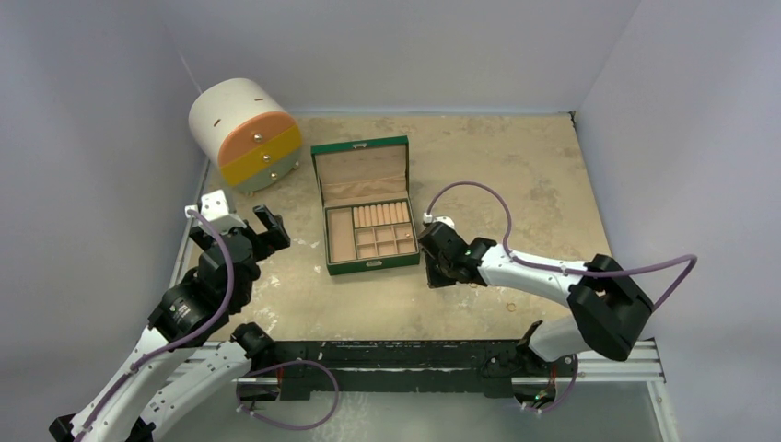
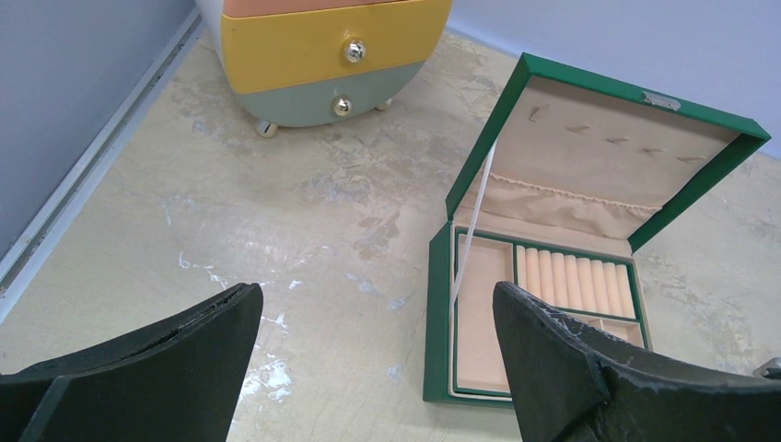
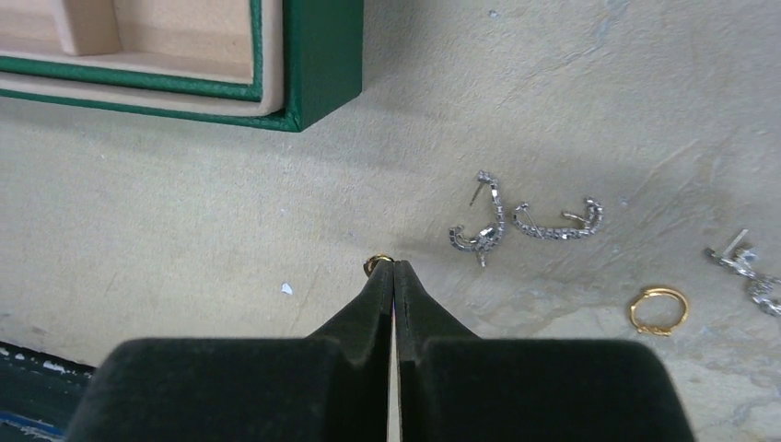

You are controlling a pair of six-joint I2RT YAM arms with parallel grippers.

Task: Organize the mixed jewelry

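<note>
In the right wrist view my right gripper [image 3: 394,263] is shut, tips down on the table, with a small gold ring [image 3: 376,262] peeking out at the tips. Right of it lie two silver curved earrings [image 3: 485,226] [image 3: 562,223], a gold ring [image 3: 658,310] and a silver piece [image 3: 751,272] at the frame edge. The open green jewelry box [image 3: 318,55] stands to the upper left. From above, the right gripper [image 1: 440,267] sits just right of the box's front corner [image 1: 373,266]. My left gripper [image 1: 247,219] [image 2: 378,299] hovers open and holds nothing, left of the box [image 2: 440,313].
A round cream chest with orange and yellow drawers [image 1: 244,133] [image 2: 322,55] stands at the back left near the wall. Grey walls close in the table on three sides. A metal rail [image 1: 414,354] runs along the near edge.
</note>
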